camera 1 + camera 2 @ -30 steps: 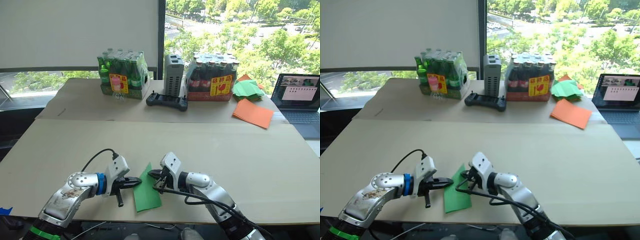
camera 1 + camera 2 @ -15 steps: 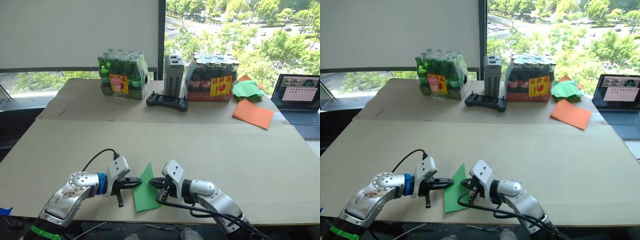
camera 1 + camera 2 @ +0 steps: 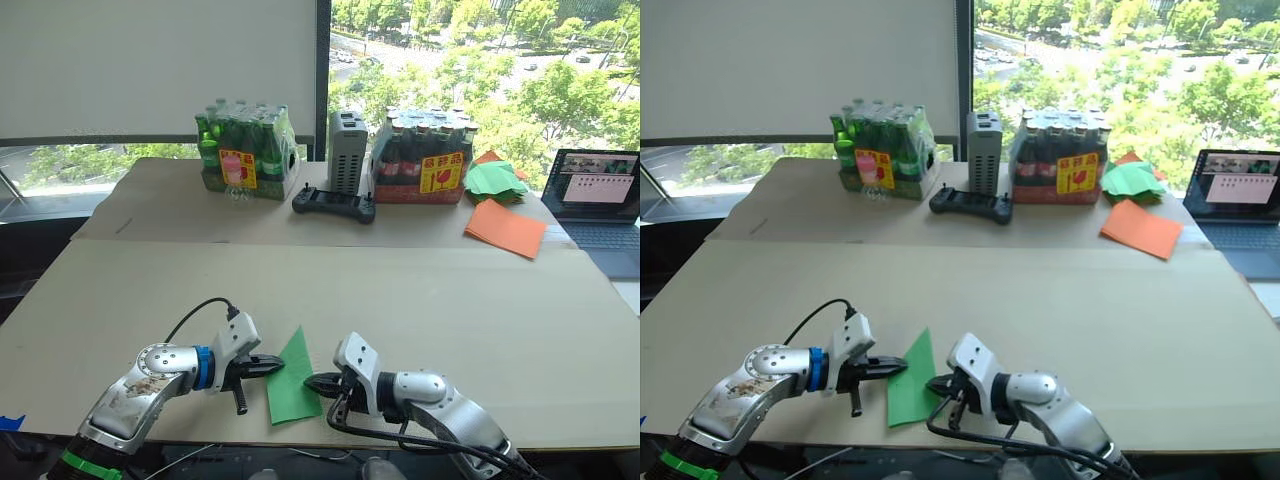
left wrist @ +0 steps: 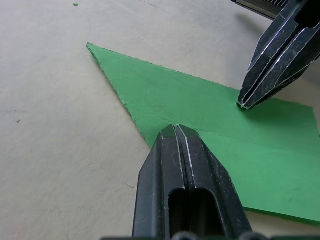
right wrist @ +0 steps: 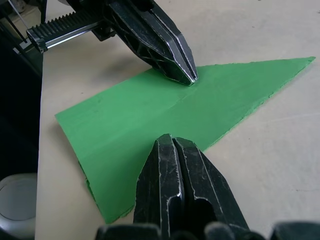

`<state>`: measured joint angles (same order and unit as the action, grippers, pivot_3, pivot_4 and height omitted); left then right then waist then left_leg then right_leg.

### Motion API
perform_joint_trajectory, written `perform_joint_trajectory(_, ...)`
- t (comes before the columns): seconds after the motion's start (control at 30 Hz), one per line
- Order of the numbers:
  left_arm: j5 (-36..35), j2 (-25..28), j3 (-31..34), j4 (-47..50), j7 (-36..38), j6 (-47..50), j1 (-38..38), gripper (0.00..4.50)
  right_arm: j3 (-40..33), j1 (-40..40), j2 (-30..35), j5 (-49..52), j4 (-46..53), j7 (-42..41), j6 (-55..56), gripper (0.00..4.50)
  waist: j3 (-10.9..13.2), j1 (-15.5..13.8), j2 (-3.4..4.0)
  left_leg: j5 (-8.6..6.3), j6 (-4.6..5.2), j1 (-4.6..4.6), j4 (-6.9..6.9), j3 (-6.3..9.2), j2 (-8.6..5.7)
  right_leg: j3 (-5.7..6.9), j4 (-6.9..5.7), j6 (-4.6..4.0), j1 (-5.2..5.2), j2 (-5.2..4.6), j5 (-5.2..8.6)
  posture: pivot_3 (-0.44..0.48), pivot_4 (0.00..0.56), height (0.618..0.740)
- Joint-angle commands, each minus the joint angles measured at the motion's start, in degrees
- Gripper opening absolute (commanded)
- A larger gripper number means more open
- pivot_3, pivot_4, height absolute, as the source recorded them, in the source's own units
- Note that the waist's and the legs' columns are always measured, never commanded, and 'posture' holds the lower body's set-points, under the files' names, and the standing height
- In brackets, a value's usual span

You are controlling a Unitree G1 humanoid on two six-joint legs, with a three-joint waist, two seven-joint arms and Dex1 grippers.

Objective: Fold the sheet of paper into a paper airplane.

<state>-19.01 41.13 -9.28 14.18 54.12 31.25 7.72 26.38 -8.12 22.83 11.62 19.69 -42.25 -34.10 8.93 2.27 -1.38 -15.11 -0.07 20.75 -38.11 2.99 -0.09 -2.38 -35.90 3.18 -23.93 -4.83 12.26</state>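
Note:
The green sheet of paper (image 3: 292,378) lies flat near the table's front edge. It is folded into a narrow wedge with a pointed nose facing away from me, a flat paper airplane shape with a crease (image 5: 165,107) across it. My left gripper (image 3: 277,364) is shut, its tips pressing on the paper's left edge (image 4: 175,129). My right gripper (image 3: 310,382) is shut too, its tips resting at the paper's right edge (image 5: 169,138). Each wrist view also shows the other gripper's shut tips on the green paper (image 4: 200,107).
At the back stand a pack of green bottles (image 3: 245,150), a grey box (image 3: 347,150), a black controller (image 3: 333,203) and a pack of dark bottles (image 3: 425,160). An orange sheet (image 3: 505,227), a heap of green sheets (image 3: 497,178) and a laptop (image 3: 595,195) are back right.
My right gripper has slid along the paper's right edge toward the table's front. The left gripper and the paper have stayed put.

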Motion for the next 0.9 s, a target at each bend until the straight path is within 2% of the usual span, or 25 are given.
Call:
perform_joint_trajectory(0.03,1.41,0.48,-1.51,-0.80,-0.01,1.11,-0.82,0.03,3.95,3.15,3.25,-0.41,-2.27,-2.14,-5.00,0.00,-0.01,0.00,-0.01,0.00,0.00,-0.01,0.00,0.00,0.00,0.00,0.00,0.01,0.01,0.00,0.01,0.000,0.150,0.740)
perform_joint_trajectory(0.27,1.68,0.34,-1.57,-1.31,0.12,0.93,-0.46,0.03,5.87,2.84,7.04,-0.67,-0.55,-4.74,-4.20,0.00,-0.08,-0.05,-0.02,-0.01,0.01,-0.11,0.05,0.00,0.00,0.00,0.03,0.04,0.11,0.00,0.06,0.000,0.150,0.740)
perform_joint_trajectory(0.43,1.81,0.23,-1.58,-1.49,0.21,0.90,-0.29,0.03,6.60,2.65,8.84,-0.84,0.87,-6.05,-2.87,0.00,-0.08,-0.09,-0.03,-0.13,0.10,-0.61,0.21,0.00,0.03,0.05,0.16,0.11,0.73,0.00,0.31,0.000,0.150,0.740)
perform_joint_trajectory(0.9,1.86,0.07,-1.71,-1.85,0.40,0.79,0.13,0.03,6.99,2.73,13.29,-0.18,5.46,-8.64,-2.52,0.00,-0.08,-0.30,-0.04,-0.22,0.12,-0.59,0.21,0.01,0.03,0.06,0.21,0.13,0.73,-0.01,0.39,0.000,0.150,0.740)
